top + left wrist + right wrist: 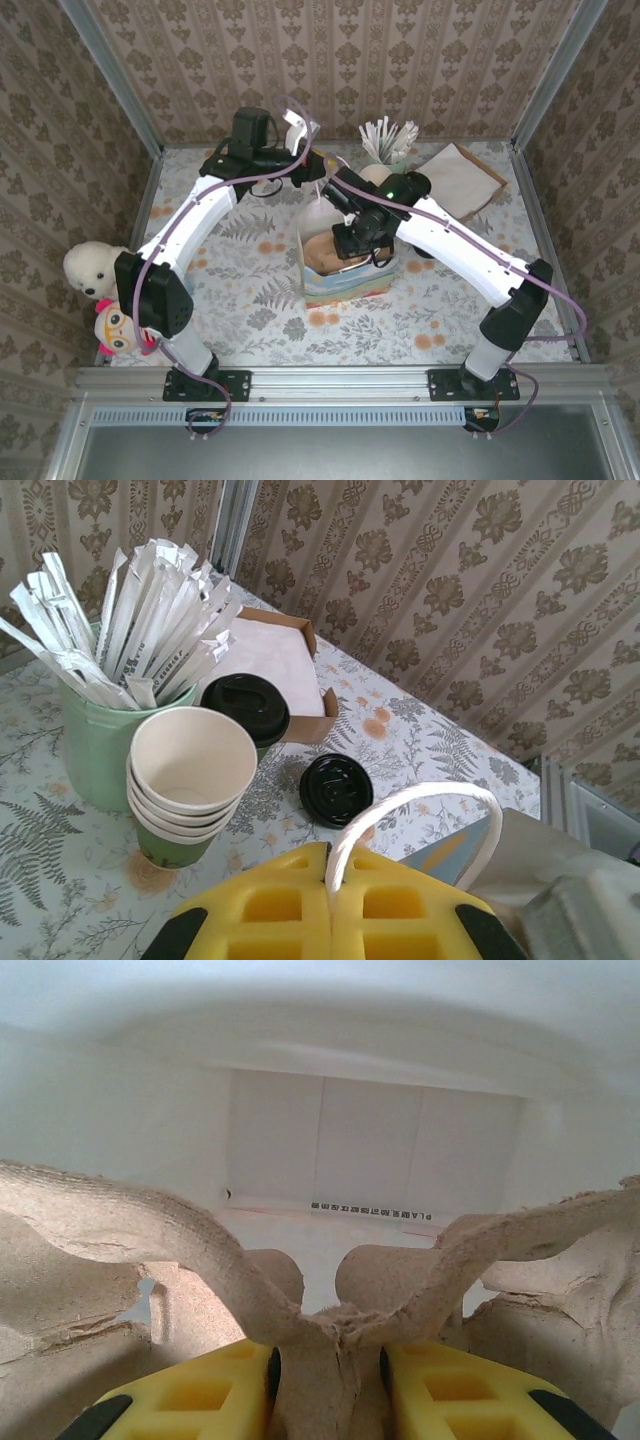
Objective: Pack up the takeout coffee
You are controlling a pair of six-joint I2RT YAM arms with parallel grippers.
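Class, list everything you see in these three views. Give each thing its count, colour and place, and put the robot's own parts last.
coffee: one, green with a black lid, behind the cup stack
cups: one stack, green, cream inside, beside the holder
lid: one, black, loose on the table
straws: a bunch, white wrappers, in a green holder
napkins: one pile, white, in a brown box
bag: one, white, table centre
handle: one, white, on the bag
carrier: one, brown pulp, inside the bag
plush: one, white, left edge
doll: one, pink and white, beside the plush
left pincer: yellow, shut on the handle
right pincer: yellow, part open astride the carrier's middle
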